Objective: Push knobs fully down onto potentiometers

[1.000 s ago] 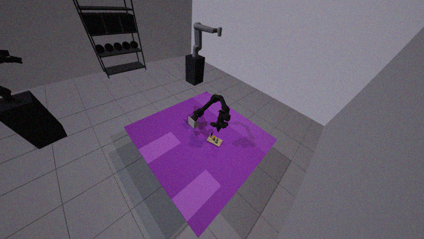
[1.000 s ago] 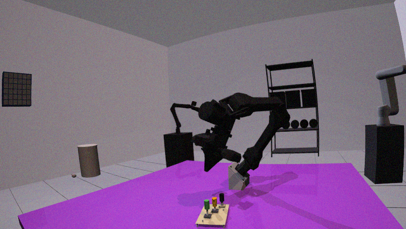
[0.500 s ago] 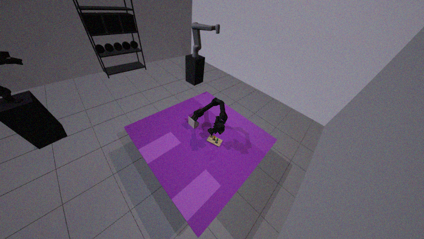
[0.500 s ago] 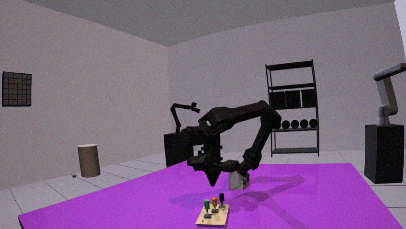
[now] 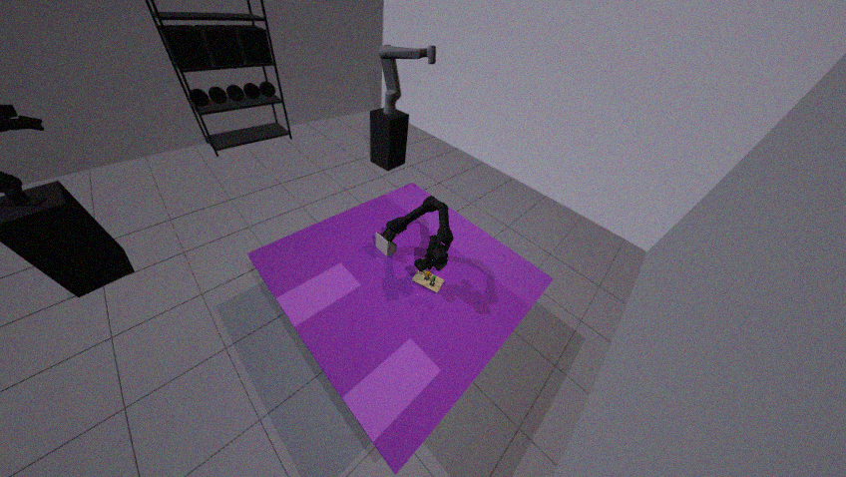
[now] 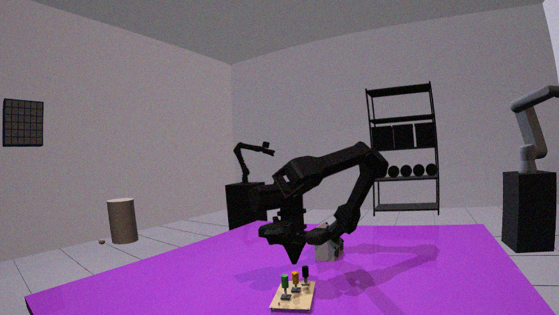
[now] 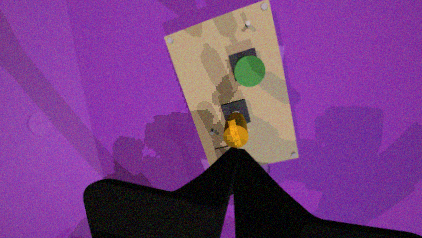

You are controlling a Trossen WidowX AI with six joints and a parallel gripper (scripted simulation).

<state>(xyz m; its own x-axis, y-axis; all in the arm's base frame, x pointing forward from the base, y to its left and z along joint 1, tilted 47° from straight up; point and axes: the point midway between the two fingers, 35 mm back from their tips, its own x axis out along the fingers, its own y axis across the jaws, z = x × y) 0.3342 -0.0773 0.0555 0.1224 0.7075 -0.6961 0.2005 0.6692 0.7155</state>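
The tan circuit board stands on short legs on the purple table. A green knob, an orange knob and a black knob stand upright in a row. In the exterior view, some of the stem shows between each knob and its dark base. The black knob is hidden in the wrist view. My gripper is shut and empty. It points down above the board's black-knob end, its tips close to the orange knob in the wrist view, with a gap above the knobs in the exterior view.
The arm's pale base stands on the purple table behind the board. A small post rises from the board near the green knob. Shelves, other arms on pedestals and a round bin stand away on the floor.
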